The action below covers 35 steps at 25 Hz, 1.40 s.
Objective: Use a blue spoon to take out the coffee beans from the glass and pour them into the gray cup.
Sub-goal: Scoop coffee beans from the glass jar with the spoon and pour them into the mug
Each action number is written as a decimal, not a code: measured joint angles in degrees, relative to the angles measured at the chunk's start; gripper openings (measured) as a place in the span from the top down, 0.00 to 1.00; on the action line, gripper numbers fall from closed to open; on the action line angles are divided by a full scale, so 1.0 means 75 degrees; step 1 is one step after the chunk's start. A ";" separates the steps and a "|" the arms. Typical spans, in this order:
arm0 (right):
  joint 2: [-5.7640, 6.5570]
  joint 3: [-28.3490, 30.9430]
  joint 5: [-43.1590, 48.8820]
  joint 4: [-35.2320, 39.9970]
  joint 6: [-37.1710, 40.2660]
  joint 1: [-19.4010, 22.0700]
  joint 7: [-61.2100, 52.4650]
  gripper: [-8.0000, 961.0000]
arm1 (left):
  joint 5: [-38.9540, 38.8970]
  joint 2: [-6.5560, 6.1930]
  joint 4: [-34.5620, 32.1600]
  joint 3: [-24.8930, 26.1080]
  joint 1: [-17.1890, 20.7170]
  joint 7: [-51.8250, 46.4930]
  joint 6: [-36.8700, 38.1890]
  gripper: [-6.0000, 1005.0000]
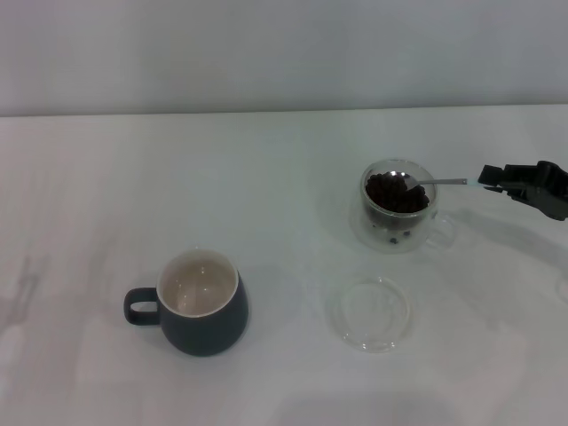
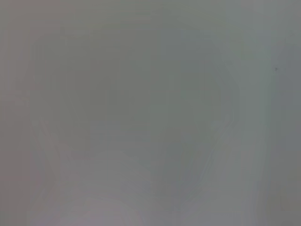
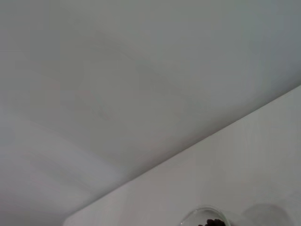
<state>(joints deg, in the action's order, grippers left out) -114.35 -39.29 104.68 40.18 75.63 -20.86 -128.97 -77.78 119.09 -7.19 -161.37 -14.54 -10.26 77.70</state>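
The glass (image 1: 397, 213) stands right of centre on the white table, filled with dark coffee beans (image 1: 396, 193). In it rests the shiny bowl of the blue spoon (image 1: 426, 183); its thin stem runs out to the right over the rim. My right gripper (image 1: 490, 177) comes in from the right edge, level with the rim, shut on the spoon's pale handle end. The gray cup (image 1: 202, 306) sits at front left, handle to the left, its cream inside bare. The right wrist view catches only the glass's rim (image 3: 205, 217) and some beans. My left gripper is out of view.
A flat round clear glass dish (image 1: 377, 312) lies on the table just in front of the glass. The white table (image 1: 284, 177) meets a plain wall at the back. The left wrist view shows only a blank grey surface.
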 joint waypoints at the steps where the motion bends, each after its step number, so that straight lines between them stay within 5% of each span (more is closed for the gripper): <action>1: 0.0000 0.0000 0.0000 0.0000 0.0000 0.0000 0.0000 0.82 | 0.0000 0.0000 0.0000 0.0000 0.0000 0.0000 0.0000 0.24; 10: 0.0129 0.0099 -0.0488 -0.0225 0.0830 0.0005 0.0011 0.82 | 0.0000 0.0000 0.0010 0.0000 0.0013 -0.0026 0.0000 0.24; 18: -0.0096 -0.0073 -0.0598 -0.0220 0.1882 -0.0288 0.0029 0.82 | 0.0000 0.0001 0.0010 0.0001 -0.0026 -0.0026 0.0001 0.24; 26: -0.0166 -0.1293 -0.0602 -0.0768 0.1756 -0.1081 0.0035 0.82 | 0.0001 0.0016 0.0010 0.0000 -0.0030 0.0001 -0.0001 0.25; 35: -0.0198 -0.2647 -0.1109 -0.0856 0.1050 -0.1342 0.0044 0.82 | 0.0001 0.0024 -0.0013 0.0000 -0.0018 0.0006 -0.0011 0.25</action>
<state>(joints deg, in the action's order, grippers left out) -115.84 -59.14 96.36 33.76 83.50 -30.93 -128.64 -77.78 119.27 -7.29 -161.37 -14.68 -10.22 77.61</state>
